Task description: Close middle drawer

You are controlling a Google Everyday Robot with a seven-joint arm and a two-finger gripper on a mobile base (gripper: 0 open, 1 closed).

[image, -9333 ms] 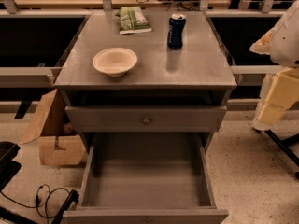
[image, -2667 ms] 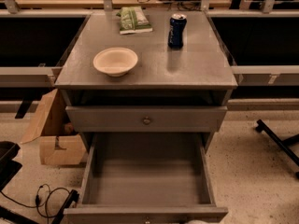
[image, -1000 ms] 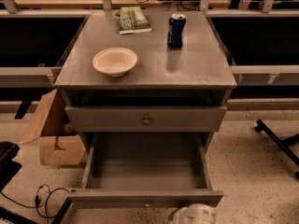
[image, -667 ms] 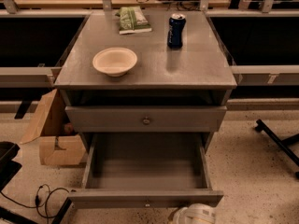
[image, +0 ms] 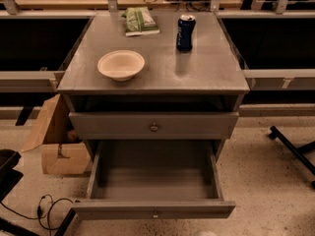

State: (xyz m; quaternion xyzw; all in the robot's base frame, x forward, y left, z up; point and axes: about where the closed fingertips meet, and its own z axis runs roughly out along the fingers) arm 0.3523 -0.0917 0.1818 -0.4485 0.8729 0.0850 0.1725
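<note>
At the near edge, right of ctr, only a pale sliver of the pincer [image: 207, 233] shows, just in front of the middle drawer [image: 155, 181]; can't tell its state. Drawer is pulled well out twd the near side, knob [image: 155, 214] on its front, w/ the upper drawer [image: 123, 126] above it. Bowl [image: 121, 65] and can [image: 185, 32] sit on the surface [image: 206, 73].

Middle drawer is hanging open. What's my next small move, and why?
Probably push the claw, barely showing at the bottom edge, forward against the front of the middle drawer: it is pulled far out, its box looks empty, and nothing blocks it.
</note>
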